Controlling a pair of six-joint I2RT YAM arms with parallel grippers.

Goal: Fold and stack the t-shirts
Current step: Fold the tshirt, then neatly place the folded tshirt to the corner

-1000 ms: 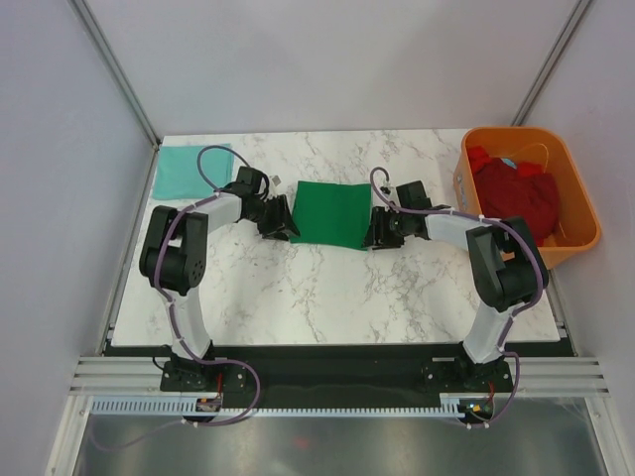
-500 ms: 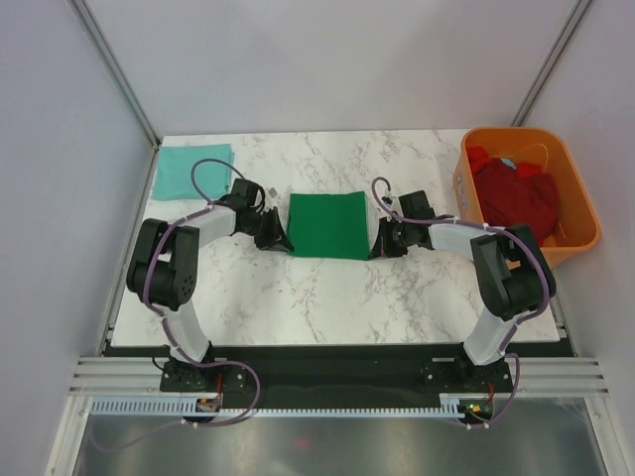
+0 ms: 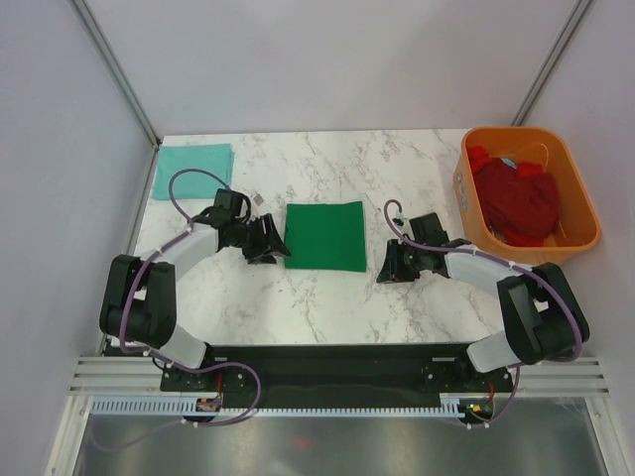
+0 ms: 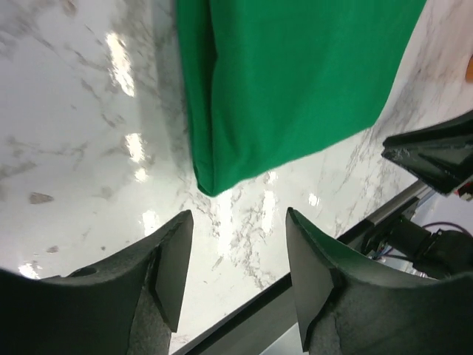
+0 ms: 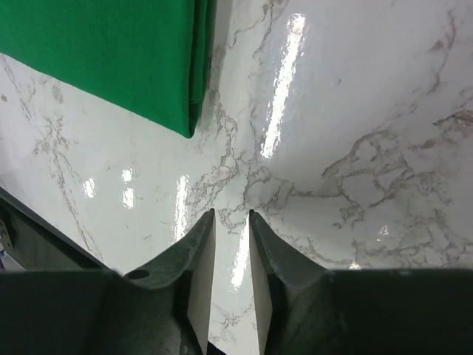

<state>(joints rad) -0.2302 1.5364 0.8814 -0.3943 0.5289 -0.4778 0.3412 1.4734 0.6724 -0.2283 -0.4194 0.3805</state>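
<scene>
Dark green t-shirt (image 3: 325, 236): folded into a flat rectangle mid-tabletop (image 3: 327, 307), a little longer left to right than near to far. Lies between the two arms, touched by neither. Has the left fingers (image 3: 266, 241) just beside its left edge, pointing right at it. Has the right fingers (image 3: 390, 266) off its near-right corner, somewhat further away. Puts the left arm nearer, both to this shirt and to the pale teal t-shirt (image 3: 192, 171) folded at the far-left corner, probably the base of the stack. Calls, on that reading, for a short reach rightward from the left onto the near-left corner, then a carry to the far left.

On the left: spread wide, with nothing but marble in the gap. On the right: nearly together, with only a thin strip of tabletop showing between, grasping nothing.

From above: shows the whole layout, plus dark red t-shirts (image 3: 516, 203) heaped in the orange tub (image 3: 511, 134) at the far right, not yet folded. Hides the thickness of the cloth. From the left wrist: shows the plump, rounded fold along the left edge and the near-left corner straight ahead. From the right wrist: shows the layered near-right corner ahead and to one side, with bare marble directly in front.
</scene>
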